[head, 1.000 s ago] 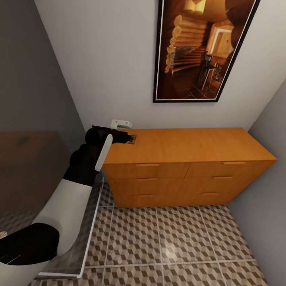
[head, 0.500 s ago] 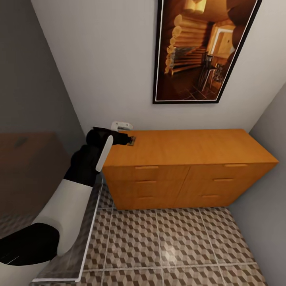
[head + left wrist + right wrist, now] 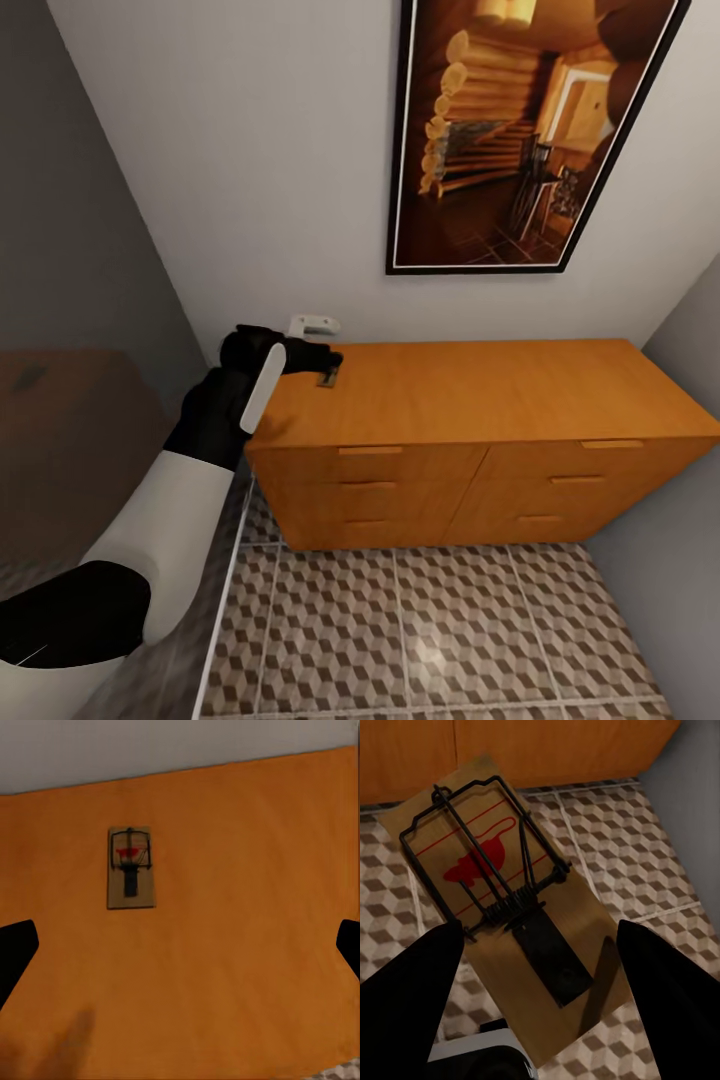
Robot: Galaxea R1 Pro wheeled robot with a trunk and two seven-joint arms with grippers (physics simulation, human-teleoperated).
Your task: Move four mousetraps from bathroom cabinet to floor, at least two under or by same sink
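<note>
Left gripper (image 3: 325, 362) is hovering with fingers spread over the cabinet (image 3: 480, 385) top's left end, above one mousetrap (image 3: 131, 868) lying flat near the back edge. Its fingertips are getting cut off at the wrist view's edges. Drawers are sitting closed, contents hidden. Right gripper (image 3: 540, 967) is pinching a second mousetrap (image 3: 502, 896) above the bathroom floor (image 3: 420, 630). No readable writing.

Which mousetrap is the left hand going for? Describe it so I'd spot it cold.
Start at the wide orange-brown cabinet under the framed picture. On its top, near the back left corner, lies one mousetrap, just ahead of the left hand. It is a small tan board with black wire and a red mark.
</note>
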